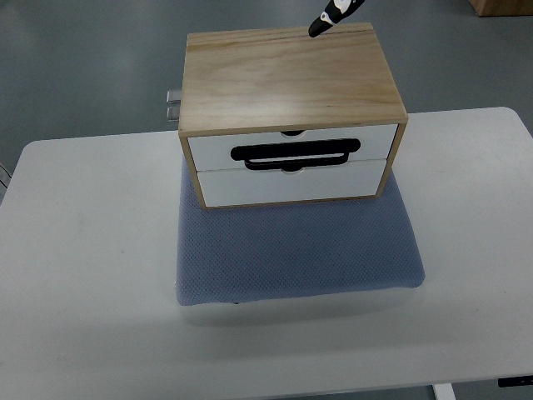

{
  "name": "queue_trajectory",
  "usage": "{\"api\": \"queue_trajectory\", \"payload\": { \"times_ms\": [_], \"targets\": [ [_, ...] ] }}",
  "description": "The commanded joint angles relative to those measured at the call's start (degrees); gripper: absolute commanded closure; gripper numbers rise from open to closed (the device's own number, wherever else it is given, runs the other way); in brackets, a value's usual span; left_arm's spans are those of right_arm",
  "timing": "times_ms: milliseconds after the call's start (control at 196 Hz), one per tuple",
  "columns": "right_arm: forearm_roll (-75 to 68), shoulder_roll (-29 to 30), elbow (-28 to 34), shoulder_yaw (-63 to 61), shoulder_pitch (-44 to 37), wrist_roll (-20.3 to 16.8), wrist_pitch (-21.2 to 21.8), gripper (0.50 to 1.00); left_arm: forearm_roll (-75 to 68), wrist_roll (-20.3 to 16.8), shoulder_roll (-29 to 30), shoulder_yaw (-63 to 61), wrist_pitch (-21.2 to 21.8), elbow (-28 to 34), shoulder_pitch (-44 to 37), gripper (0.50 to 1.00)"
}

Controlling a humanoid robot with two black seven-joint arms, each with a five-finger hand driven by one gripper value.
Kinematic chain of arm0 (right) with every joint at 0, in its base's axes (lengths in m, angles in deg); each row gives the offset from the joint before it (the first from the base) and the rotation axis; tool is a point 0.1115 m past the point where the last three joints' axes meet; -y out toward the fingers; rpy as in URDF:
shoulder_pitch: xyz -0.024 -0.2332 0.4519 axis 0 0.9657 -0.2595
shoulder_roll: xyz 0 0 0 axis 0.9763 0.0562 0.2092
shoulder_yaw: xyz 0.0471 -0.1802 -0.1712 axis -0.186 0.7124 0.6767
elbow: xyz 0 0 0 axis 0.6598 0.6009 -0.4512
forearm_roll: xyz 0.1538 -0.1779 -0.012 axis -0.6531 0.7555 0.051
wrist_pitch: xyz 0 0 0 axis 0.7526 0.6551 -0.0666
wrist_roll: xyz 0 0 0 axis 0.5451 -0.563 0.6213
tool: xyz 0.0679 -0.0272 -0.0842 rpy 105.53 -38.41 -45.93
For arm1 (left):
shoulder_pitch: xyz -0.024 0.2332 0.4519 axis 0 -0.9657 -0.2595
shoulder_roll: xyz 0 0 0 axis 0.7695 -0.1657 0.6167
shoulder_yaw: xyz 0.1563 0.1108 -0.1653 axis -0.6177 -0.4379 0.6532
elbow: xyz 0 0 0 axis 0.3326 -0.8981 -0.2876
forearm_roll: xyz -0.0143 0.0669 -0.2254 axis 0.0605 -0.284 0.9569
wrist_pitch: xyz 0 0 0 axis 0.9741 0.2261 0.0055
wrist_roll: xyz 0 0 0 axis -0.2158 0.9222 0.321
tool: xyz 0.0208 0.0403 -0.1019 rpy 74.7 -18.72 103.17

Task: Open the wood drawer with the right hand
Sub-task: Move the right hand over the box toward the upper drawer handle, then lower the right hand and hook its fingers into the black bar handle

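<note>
A wooden drawer box (pixel 291 79) stands on a blue-grey mat (pixel 296 250) on the white table. It has two white drawer fronts, one above the other. The upper drawer (pixel 212 152) carries a long black handle (pixel 296 154), and the lower drawer (pixel 291 185) sits under it. Both fronts lie flush with the box. A black-and-white tip of a hand (pixel 331 17) pokes in from the top edge, just over the box's back right corner. Its arm is out of view, so I cannot tell which side it belongs to.
The white table (pixel 83 275) extends to both sides of the mat and toward the near edge. A small metal fitting (pixel 172 104) sticks out behind the box on its left. Grey floor lies beyond the table, with a brown box corner (pixel 500 7) at the top right.
</note>
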Motion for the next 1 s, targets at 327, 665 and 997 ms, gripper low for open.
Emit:
{"api": "queue_trajectory", "payload": {
  "times_ms": [327, 665, 997],
  "targets": [
    [-0.5, 1.3, 7.5, 0.0, 2.2, 0.1, 0.3, 0.556, 0.0, 0.0, 0.0, 0.0, 0.0, 0.0, 0.0, 0.500],
    [0.4, 3.2, 7.2, 0.2, 10.0, -1.2, 0.3, 0.556, 0.0, 0.0, 0.0, 0.0, 0.0, 0.0, 0.0, 0.500],
    [2.9, 2.0, 8.2, 1.6, 10.4, -2.9, 0.3, 0.556, 0.0, 0.0, 0.0, 0.0, 0.0, 0.0, 0.0, 0.500]
  ]
}}
